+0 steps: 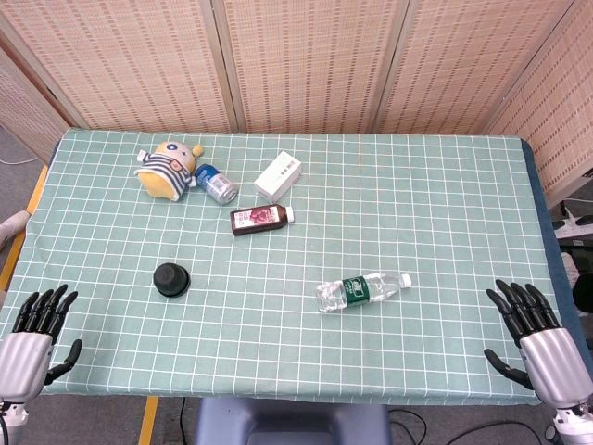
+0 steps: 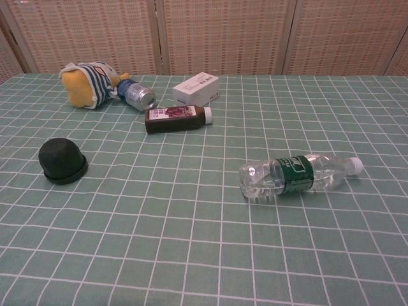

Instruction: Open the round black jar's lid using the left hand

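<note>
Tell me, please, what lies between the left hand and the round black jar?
Nothing: in the head view only bare checked cloth separates the left hand from the round black jar.

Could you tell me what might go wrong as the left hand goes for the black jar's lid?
The round black jar stands free on the tablecloth with nothing bracing it, so it may turn or slide with the lid. The left hand is open at the table's near edge, apart from the jar; a low approach could nudge it first.
</note>
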You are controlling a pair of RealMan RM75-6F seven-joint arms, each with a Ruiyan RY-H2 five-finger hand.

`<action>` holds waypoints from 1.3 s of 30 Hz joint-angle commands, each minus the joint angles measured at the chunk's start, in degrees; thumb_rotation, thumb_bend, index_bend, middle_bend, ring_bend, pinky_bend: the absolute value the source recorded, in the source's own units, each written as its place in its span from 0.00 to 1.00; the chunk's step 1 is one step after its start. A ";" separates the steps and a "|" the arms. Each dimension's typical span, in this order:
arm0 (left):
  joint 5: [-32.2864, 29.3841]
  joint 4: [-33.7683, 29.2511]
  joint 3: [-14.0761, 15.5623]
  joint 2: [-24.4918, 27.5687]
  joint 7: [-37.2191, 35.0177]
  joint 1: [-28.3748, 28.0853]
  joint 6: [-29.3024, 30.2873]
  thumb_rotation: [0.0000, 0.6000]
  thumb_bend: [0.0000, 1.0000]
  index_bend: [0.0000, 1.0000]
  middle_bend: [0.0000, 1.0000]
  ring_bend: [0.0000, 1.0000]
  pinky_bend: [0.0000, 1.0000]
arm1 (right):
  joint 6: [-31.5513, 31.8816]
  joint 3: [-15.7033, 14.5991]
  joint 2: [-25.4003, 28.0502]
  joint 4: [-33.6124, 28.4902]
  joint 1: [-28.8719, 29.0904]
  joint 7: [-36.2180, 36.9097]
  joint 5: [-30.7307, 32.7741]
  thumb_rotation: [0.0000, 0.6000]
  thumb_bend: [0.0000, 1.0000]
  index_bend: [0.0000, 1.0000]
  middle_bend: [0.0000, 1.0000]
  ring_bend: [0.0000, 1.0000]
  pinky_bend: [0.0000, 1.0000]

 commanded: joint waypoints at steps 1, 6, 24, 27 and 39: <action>0.74 0.42 0.26 -0.65 0.33 -0.22 -0.30 1.00 0.43 0.00 0.00 0.00 0.05 | -0.92 0.26 -0.44 0.26 0.19 -0.38 -0.14 1.00 0.15 0.00 0.00 0.00 0.00; 1.92 -1.09 -0.44 -0.23 2.16 -3.28 -4.02 1.00 0.43 0.00 0.00 0.00 0.06 | -2.27 0.20 -0.13 -0.13 0.31 0.55 -0.49 1.00 0.15 0.00 0.00 0.00 0.00; -32.89 -11.22 -11.24 9.89 8.83 -33.50 -51.80 1.00 0.43 0.00 0.00 0.00 0.07 | -6.00 0.65 1.00 0.15 1.30 2.62 -1.02 1.00 0.15 0.00 0.00 0.00 0.00; -38.81 -10.47 -10.56 9.22 11.65 -36.75 -54.67 1.00 0.41 0.00 0.00 0.00 0.07 | -6.66 0.70 1.48 0.29 1.65 3.45 -0.99 1.00 0.15 0.00 0.00 0.00 0.00; -58.39 -7.95 -5.41 7.92 15.75 -48.39 -61.28 1.00 0.39 0.00 0.00 0.00 0.07 | -6.58 1.53 1.56 0.80 1.49 4.08 -0.37 1.00 0.14 0.00 0.00 0.00 0.00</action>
